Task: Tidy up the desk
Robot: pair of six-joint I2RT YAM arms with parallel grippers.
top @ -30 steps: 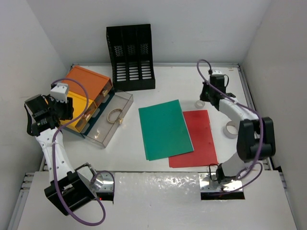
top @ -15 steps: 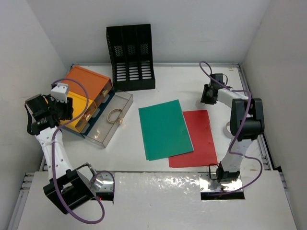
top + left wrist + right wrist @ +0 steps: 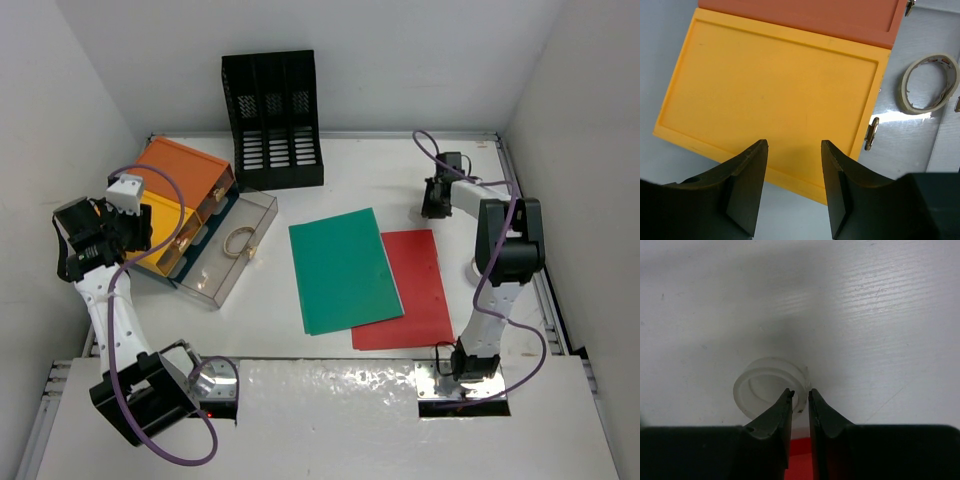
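Observation:
The white desk (image 3: 350, 170) holds a green folder (image 3: 343, 268) that overlaps a red folder (image 3: 415, 295). My right gripper (image 3: 435, 203) is at the back right, low on the desk. In the right wrist view its jaws (image 3: 801, 392) are nearly closed on the wall of a small white tape roll (image 3: 757, 382), one finger inside the ring and one outside. My left gripper (image 3: 128, 228) hovers open and empty over the yellow top (image 3: 775, 90) of the orange-and-yellow drawer box (image 3: 180, 190). Its gap (image 3: 794, 145) is over the box's near edge.
A black mesh file rack (image 3: 272, 120) stands at the back. A clear drawer (image 3: 225, 255) is pulled out of the box and holds a beige tape roll (image 3: 930, 82). Another white tape roll (image 3: 477, 269) lies partly behind the right arm. White walls enclose the desk.
The right arm has folded up and drawn closer in, bringing its gripper down onto the small white tape roll. The left arm has not moved.

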